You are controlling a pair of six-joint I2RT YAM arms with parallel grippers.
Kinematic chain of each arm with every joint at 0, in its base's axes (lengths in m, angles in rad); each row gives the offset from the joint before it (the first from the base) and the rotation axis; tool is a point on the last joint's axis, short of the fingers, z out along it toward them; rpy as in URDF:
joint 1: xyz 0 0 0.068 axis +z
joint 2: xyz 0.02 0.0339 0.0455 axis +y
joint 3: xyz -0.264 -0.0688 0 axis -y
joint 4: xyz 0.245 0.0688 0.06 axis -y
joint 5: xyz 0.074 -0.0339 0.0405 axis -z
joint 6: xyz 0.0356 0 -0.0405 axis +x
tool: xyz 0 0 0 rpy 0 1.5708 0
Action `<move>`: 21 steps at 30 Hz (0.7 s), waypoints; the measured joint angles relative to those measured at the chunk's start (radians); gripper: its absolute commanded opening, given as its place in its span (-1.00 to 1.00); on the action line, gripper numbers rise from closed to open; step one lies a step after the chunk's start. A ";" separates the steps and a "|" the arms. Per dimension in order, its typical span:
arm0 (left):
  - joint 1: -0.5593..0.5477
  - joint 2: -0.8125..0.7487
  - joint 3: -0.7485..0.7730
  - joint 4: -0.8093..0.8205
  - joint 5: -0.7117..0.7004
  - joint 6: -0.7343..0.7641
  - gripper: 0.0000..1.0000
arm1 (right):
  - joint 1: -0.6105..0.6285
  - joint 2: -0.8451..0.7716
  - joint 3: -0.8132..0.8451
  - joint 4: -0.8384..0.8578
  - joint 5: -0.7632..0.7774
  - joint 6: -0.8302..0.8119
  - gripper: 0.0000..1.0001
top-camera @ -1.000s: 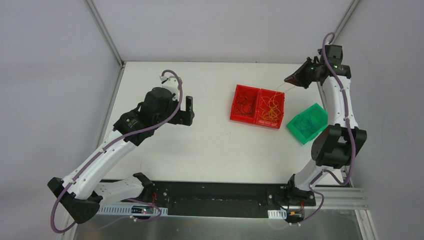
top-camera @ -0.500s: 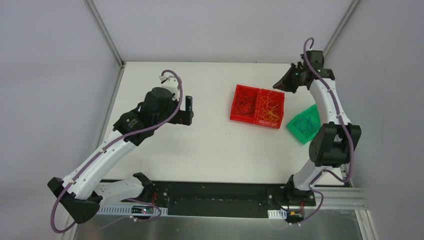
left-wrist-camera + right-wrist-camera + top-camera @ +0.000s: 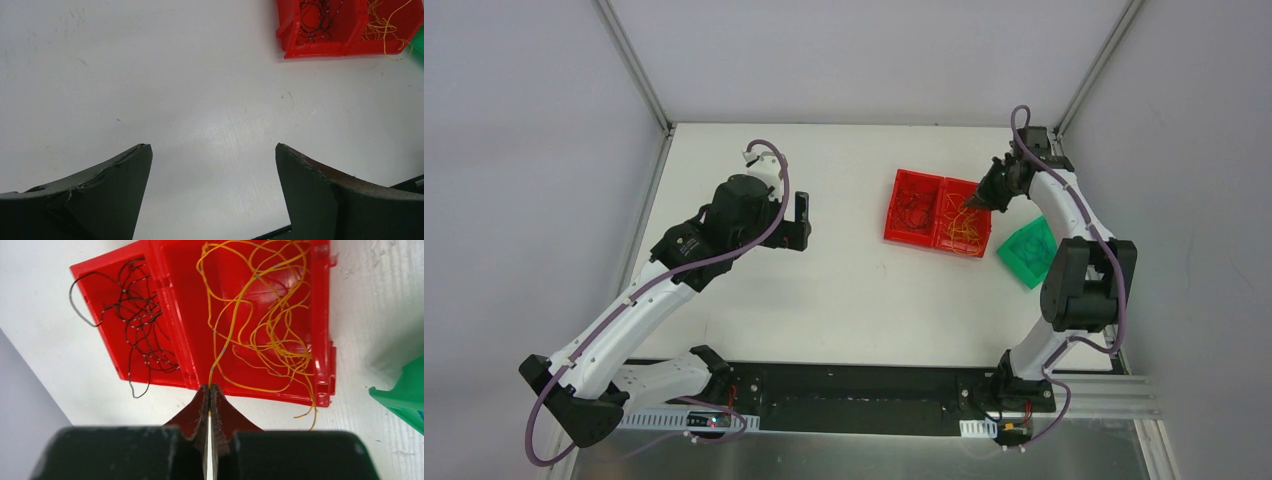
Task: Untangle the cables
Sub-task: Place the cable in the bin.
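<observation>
At eleven o'clock my left gripper (image 3: 212, 148) hangs wide open, empty; at one o'clock the right gripper (image 3: 210, 388) pinches one strand of the yellow cables (image 3: 265, 325) over the red bin (image 3: 322, 315), dark cables (image 3: 142, 320) already parted at its nine o'clock, so I judge little remains.

Left gripper (image 3: 212, 146): we see bare table (image 3: 150, 75) between and ahead of our jaws | right gripper (image 3: 210, 386): red bin (image 3: 322, 340) dead ahead, green bin (image 3: 402, 390) right.
</observation>
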 measured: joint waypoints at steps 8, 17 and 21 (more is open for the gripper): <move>0.000 -0.010 0.000 0.000 -0.001 0.000 0.95 | -0.007 0.161 0.132 -0.017 0.103 0.006 -1.00; 0.000 -0.017 -0.004 0.000 -0.001 0.000 0.96 | 0.010 0.356 0.285 -0.019 0.262 0.021 -1.00; 0.000 -0.022 -0.015 -0.003 -0.002 0.000 0.95 | 0.052 0.360 0.249 0.002 0.345 0.024 -1.00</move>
